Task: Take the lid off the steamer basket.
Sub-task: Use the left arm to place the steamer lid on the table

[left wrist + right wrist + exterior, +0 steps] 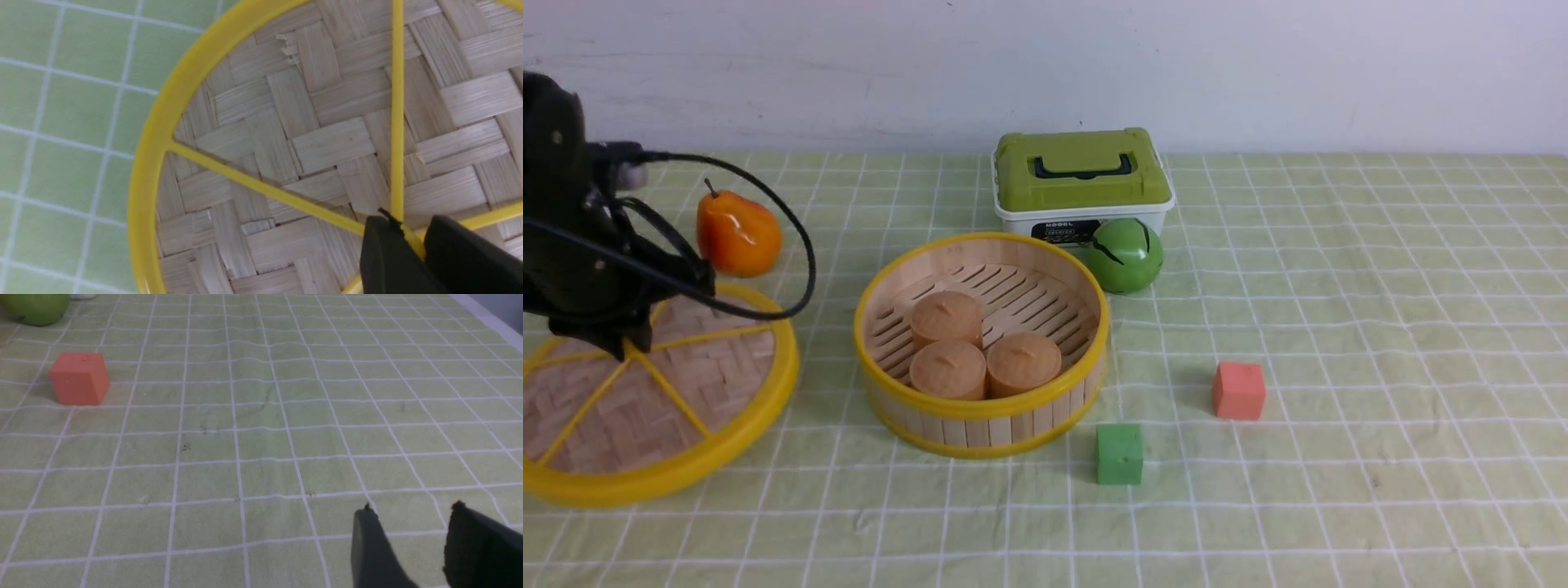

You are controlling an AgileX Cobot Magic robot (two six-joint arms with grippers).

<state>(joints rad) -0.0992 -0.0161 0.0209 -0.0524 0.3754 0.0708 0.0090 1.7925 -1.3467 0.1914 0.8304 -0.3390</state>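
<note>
The front view looks forward and slightly down from between the arms over the table under a pale green checked cloth (pixel 1380 490), far enough back to reach the white wall (pixel 1258 65). The left wrist view hangs close above the round woven-bamboo lid with a yellow plastic rim (pixel 327 143), facing almost straight down past the left claw (pixel 412 241) — that lid fills the front view's near left. The right wrist view skims low across the cloth past the right claw (pixel 412 522); its orange-red cube (pixel 79 378) shows in the front view too.
</note>
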